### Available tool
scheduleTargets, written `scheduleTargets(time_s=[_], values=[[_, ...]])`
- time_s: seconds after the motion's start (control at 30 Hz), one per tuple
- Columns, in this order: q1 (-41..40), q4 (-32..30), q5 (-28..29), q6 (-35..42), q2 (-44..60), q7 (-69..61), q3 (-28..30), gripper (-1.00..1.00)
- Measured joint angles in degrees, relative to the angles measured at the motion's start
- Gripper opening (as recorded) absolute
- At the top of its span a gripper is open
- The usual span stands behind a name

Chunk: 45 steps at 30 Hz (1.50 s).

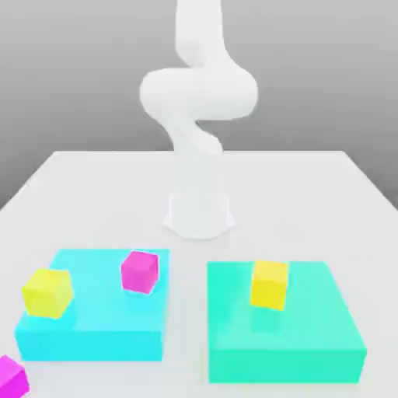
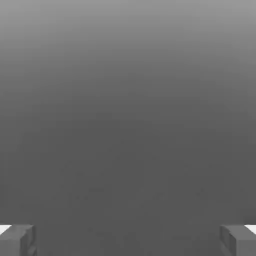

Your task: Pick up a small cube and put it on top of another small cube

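Several small cubes lie near the table's front in the exterior view. A yellow cube (image 1: 48, 293) and a magenta cube (image 1: 139, 271) rest on a cyan block (image 1: 93, 330) at the exterior view's left. Another yellow cube (image 1: 269, 284) sits on a green block (image 1: 311, 334) at the exterior view's right. A second magenta cube (image 1: 12, 376) lies on the table at the front left corner. My gripper (image 2: 128, 240) is open, its two grey fingertips (image 2: 17, 240) far apart with only grey background between them.
The white arm (image 1: 198, 101) rises from its base (image 1: 200, 211) in the middle of the white table (image 1: 93, 186), behind the two blocks. A narrow strip of table separates the cyan and green blocks.
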<state>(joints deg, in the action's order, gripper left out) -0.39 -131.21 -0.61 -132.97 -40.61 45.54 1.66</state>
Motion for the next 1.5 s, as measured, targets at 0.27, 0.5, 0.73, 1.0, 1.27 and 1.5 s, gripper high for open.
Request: scheduleTargets(time_s=[0.27,0.5,0.73,1.0,1.27,1.5], values=[[-1.37,1.85,-2.65,-3.88,16.89,-1.44,5.63,0.0],[-3.23,3.46,-6.16,-7.15,31.45,-3.56,10.02,0.0],[-7.6,5.08,-9.97,-10.36,46.09,-5.88,12.34,0.0],[-12.17,6.88,-12.58,-14.2,62.58,-7.32,14.27,0.0],[-15.91,9.3,-16.15,-21.12,74.4,-9.78,11.45,-1.0],[-14.94,8.53,-14.94,-18.81,71.36,-8.92,12.73,-1.0]])
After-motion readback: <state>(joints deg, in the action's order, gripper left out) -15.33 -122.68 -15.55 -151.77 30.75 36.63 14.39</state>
